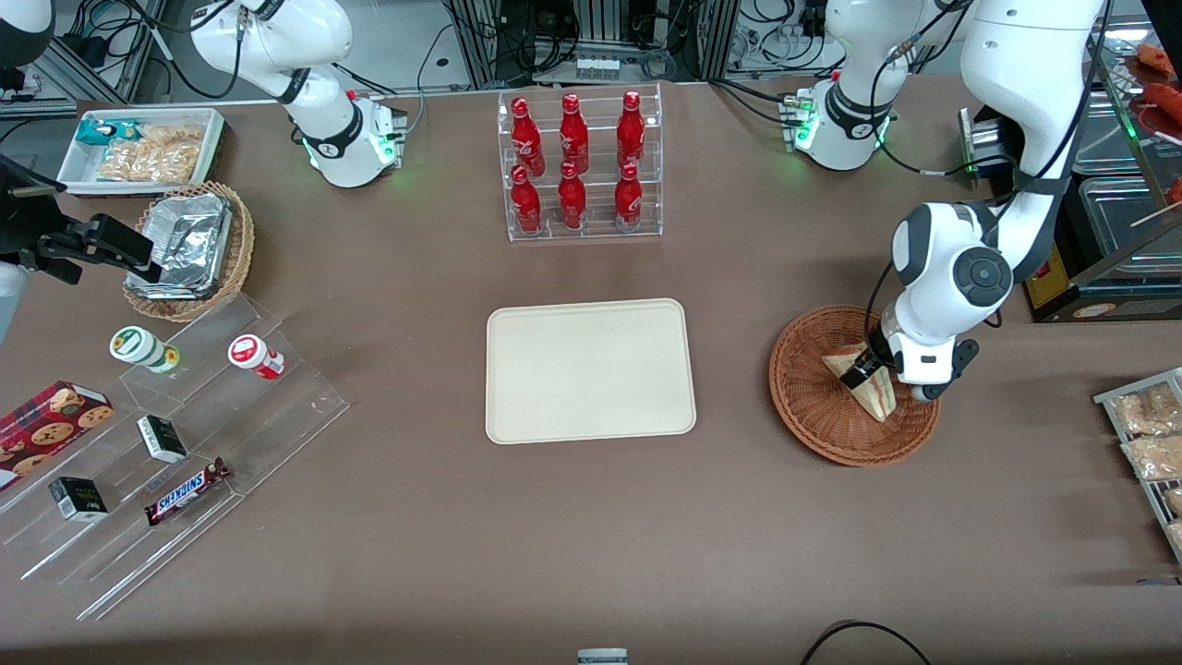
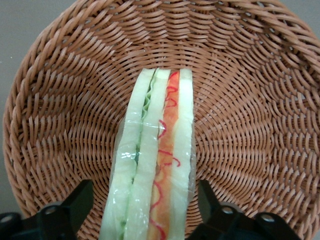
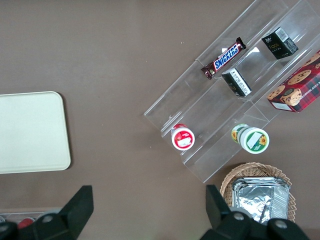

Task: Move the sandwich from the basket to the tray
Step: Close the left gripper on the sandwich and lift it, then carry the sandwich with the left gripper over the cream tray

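Observation:
The sandwich (image 1: 875,395), a wrapped wedge of pale bread with red, orange and green filling (image 2: 155,165), lies in the round reddish-brown wicker basket (image 1: 808,406) toward the working arm's end of the table. My left gripper (image 1: 871,368) is down inside the basket (image 2: 60,100), open, with one black finger on each side of the sandwich's wide end (image 2: 147,210). A narrow gap shows between each finger and the wrapping. The cream-beige tray (image 1: 591,369) lies flat and bare at the table's middle, beside the basket.
A clear rack of red bottles (image 1: 580,166) stands farther from the front camera than the tray. Toward the parked arm's end are a tan basket with foil containers (image 1: 189,249), a white snack tray (image 1: 143,148) and acrylic steps with snacks (image 1: 166,443). Bagged snacks (image 1: 1145,434) lie at the working arm's table edge.

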### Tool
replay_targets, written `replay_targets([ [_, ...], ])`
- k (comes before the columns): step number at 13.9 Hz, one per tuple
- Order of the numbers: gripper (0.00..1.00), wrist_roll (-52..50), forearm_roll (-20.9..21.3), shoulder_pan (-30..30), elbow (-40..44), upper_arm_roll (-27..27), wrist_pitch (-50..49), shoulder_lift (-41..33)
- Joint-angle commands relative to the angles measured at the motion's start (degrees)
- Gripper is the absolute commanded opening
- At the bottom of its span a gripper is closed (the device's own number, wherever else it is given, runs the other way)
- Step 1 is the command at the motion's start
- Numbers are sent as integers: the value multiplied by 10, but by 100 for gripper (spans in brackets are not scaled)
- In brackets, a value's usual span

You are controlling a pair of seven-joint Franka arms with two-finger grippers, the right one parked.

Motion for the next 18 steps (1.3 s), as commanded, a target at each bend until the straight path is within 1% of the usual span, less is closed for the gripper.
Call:
replay_targets([
  [1,9,-3,-1,-1,4,-4,-2,-7],
  [2,8,0,1,-1,6,-4,-12,-11],
  [4,7,25,4,-1,39,-5,-85,-28],
  [5,7,66,6,-2,66,-6,-129,-29],
  [7,9,188,6,-21,126,-13,-213,-15],
  [8,9,222,5,-29,145,-15,-232,-9],
  [9,8,229,5,-45,157,-17,-236,-1],
  [11,7,214,-1,-83,173,-18,-236,14],
  [13,1,183,4,-126,196,-17,-237,34],
  [15,3,148,5,-162,237,-17,-240,63],
  [18,6,93,8,-219,331,-17,-290,125],
])
